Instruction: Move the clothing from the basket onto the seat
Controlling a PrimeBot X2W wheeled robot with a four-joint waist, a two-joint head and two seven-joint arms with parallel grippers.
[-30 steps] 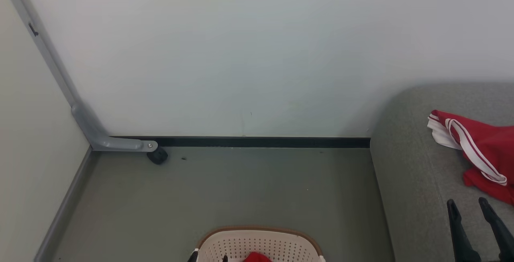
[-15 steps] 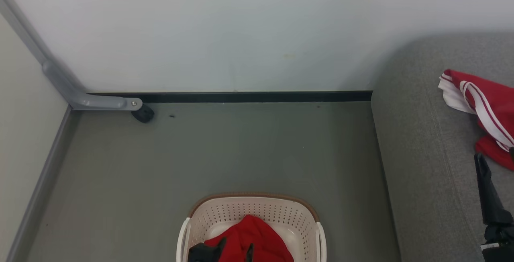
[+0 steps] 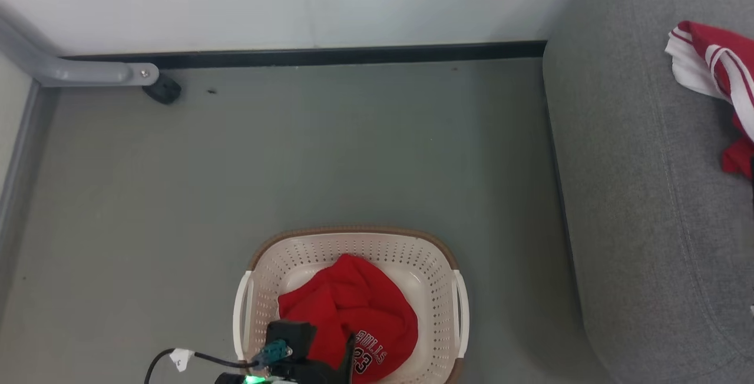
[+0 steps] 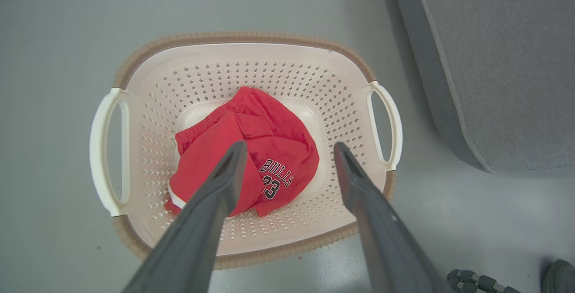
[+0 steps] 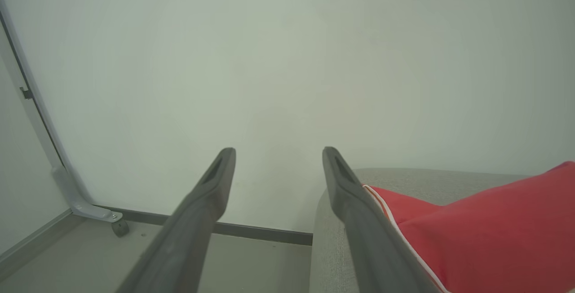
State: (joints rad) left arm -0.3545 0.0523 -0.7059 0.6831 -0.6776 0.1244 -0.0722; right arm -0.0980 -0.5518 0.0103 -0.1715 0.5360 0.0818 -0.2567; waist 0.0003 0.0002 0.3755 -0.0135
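Basket (image 3: 353, 232) upright on the grey floor (image 3: 294, 154), near the seat (image 3: 636, 195) but apart from it, a strip of floor between. Cream, perforated, brown-rimmed, with a white handle (image 4: 396, 126) on each side.

Inside, one piece of clothing: red shorts (image 3: 347, 307), crumpled in a heap on the basket bottom. Elastic waistband toward the far side, "BULLS 23" print facing up toward the near side, a sliver of white trim at the lower left edge in the left wrist view.

Left gripper (image 4: 288, 147) over the basket, pointing down at the shorts. Fingers (image 4: 211, 203) spread wide, one in front of the middle of the shorts, the other in front of the perforated side by the handle. No cloth pinched between them. Contact with the cloth: cannot tell. In the head view, dark gripper body at the basket's near edge, a black cable (image 3: 218, 361) with a white tag trailing off to the left.

Second garment (image 3: 718, 60) on the seat, at the head view's right edge: red with white bands and thin white stripes, bunched, partly cut off by the frame.

Right gripper (image 5: 277, 151) by the seat's corner, aimed at the pale wall (image 5: 287, 59). Fingers parted wide and empty, the right one crossing in front of the second garment's striped edge in the right wrist view.

Along the wall's foot, a black baseboard (image 3: 353, 54). In the left corner, a grey metal leg (image 3: 88, 72) ending in a small black caster (image 3: 162, 89).
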